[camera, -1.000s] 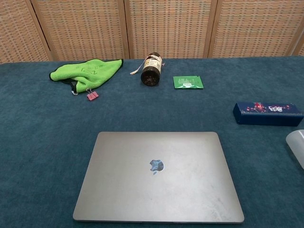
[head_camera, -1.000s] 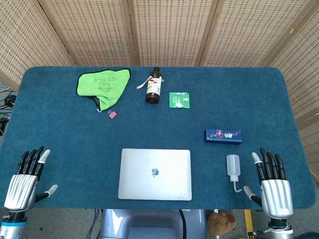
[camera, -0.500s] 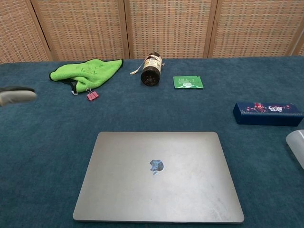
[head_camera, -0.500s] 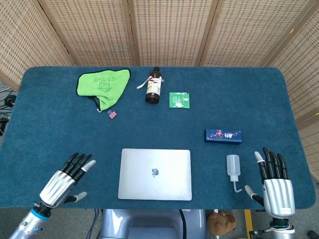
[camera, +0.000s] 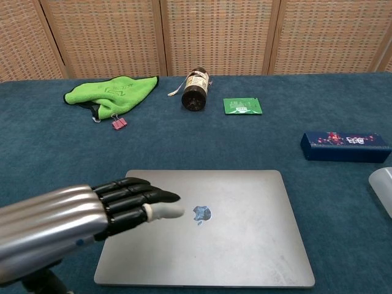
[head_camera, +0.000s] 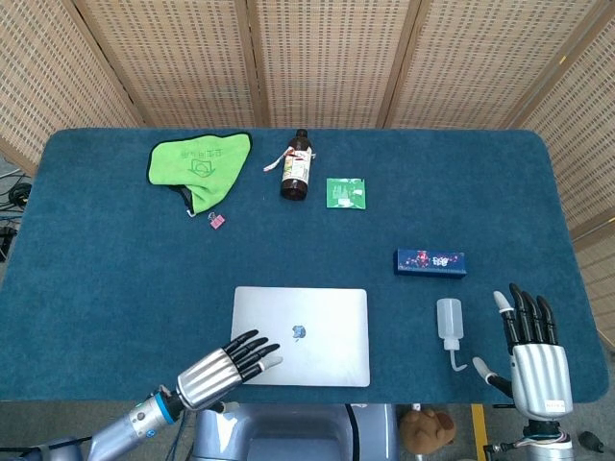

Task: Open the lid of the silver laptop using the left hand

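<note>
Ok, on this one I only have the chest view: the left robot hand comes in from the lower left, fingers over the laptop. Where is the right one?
Observer: The right robot hand is at the near right corner of the table, fingers apart, holding nothing.
Reviewer: And the white thing cut off at my right edge?
Observer: A small squeeze bottle, nozzle toward the robot, between the silver laptop and that hand.
Reviewer: Which part of the lid is the left one over?
Observer: The head view shows the left robot hand over the laptop's near left corner, fingertips short of the logo.
</note>
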`<state>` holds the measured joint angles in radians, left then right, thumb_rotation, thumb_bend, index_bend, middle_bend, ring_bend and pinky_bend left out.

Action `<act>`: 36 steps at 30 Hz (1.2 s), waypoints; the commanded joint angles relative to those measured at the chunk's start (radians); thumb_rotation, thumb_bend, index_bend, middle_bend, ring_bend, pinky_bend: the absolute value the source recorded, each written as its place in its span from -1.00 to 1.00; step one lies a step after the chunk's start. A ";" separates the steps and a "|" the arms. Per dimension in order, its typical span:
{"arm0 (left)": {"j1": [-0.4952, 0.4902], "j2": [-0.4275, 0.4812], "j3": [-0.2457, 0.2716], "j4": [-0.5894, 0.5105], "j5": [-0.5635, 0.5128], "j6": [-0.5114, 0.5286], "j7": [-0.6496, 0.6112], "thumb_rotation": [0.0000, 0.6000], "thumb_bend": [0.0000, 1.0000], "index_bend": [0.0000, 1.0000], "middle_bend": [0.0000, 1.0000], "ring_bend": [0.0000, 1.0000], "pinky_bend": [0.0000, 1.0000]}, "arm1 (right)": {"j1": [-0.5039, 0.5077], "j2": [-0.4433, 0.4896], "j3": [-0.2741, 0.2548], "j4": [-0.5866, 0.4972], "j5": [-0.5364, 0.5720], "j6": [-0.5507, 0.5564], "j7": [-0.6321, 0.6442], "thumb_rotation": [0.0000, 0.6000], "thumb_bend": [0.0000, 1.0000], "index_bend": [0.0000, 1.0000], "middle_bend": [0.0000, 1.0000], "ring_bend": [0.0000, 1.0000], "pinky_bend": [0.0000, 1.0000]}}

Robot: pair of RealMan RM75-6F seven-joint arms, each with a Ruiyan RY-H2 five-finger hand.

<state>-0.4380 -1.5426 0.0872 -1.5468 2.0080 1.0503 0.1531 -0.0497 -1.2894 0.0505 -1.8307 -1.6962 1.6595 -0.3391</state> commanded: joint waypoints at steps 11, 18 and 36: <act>-0.165 -0.172 -0.092 0.043 -0.059 -0.160 0.211 1.00 -1.00 -1.00 -1.00 -1.00 -1.00 | 0.005 0.016 0.006 -0.003 0.019 -0.006 0.035 1.00 -1.00 -1.00 -1.00 -1.00 -1.00; -0.209 -0.227 -0.089 0.122 -0.068 -0.142 0.193 1.00 -1.00 -1.00 -1.00 -1.00 -1.00 | 0.006 0.023 0.010 -0.005 0.029 -0.006 0.051 1.00 -1.00 -1.00 -1.00 -1.00 -1.00; -0.252 -0.336 -0.080 0.217 -0.129 -0.138 0.189 1.00 -1.00 -1.00 -1.00 -1.00 -1.00 | 0.007 0.034 0.007 -0.008 0.032 -0.007 0.069 1.00 -1.00 -1.00 -1.00 -1.00 -1.00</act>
<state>-0.6870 -1.8736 0.0065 -1.3339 1.8833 0.9146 0.3409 -0.0424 -1.2559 0.0579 -1.8389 -1.6642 1.6525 -0.2699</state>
